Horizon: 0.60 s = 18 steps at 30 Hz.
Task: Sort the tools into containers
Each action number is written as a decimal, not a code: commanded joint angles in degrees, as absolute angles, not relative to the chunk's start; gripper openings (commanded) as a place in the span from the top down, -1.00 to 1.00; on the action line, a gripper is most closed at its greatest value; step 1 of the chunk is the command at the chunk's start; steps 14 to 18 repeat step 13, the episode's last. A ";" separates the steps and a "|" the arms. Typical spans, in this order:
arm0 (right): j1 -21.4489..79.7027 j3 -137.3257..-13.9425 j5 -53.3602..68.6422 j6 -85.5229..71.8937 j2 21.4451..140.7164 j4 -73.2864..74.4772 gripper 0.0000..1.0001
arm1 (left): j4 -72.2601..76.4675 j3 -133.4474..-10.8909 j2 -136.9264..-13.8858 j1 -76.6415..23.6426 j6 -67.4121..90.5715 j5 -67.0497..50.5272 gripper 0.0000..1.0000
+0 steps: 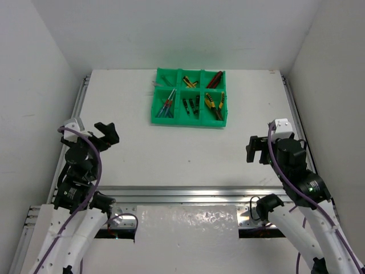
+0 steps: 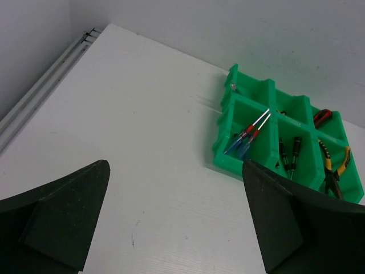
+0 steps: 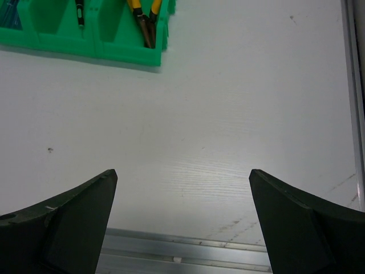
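Observation:
The green six-compartment tray [image 1: 174, 121] stands at the far middle of the table and holds the tools: blue/red screwdrivers [image 1: 166, 107], dark screwdrivers [image 1: 191, 105], yellow-handled pliers [image 1: 215, 104], yellow box cutters [image 1: 190, 81], red-black knives [image 1: 215, 79] and a silver wrench [image 1: 165, 80]. The tray [image 2: 227, 162] shows at the right of the left wrist view and its front wall [image 3: 68, 45] at the top left of the right wrist view. My left gripper [image 1: 108, 135] is open and empty at the near left. My right gripper [image 1: 258, 149] is open and empty at the near right.
Aluminium rails [image 1: 182, 194] run along the near edge and both sides of the white table. White walls enclose the left, right and far sides. The right wrist view shows the near rail [image 3: 188, 251] just below the fingers.

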<state>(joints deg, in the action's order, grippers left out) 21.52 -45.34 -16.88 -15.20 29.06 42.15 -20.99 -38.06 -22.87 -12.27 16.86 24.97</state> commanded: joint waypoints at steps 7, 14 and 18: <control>21.62 -43.59 -16.08 -16.17 29.53 39.90 -0.98 | -18.28 -38.06 -24.61 -11.78 17.05 22.50 -0.99; 21.71 -43.51 -15.47 -16.35 29.27 39.73 -0.98 | -17.93 -37.71 -24.08 -11.69 16.88 22.41 -0.99; 21.71 -43.51 -15.47 -16.35 29.27 39.73 -0.98 | -17.93 -37.71 -24.08 -11.69 16.88 22.41 -0.99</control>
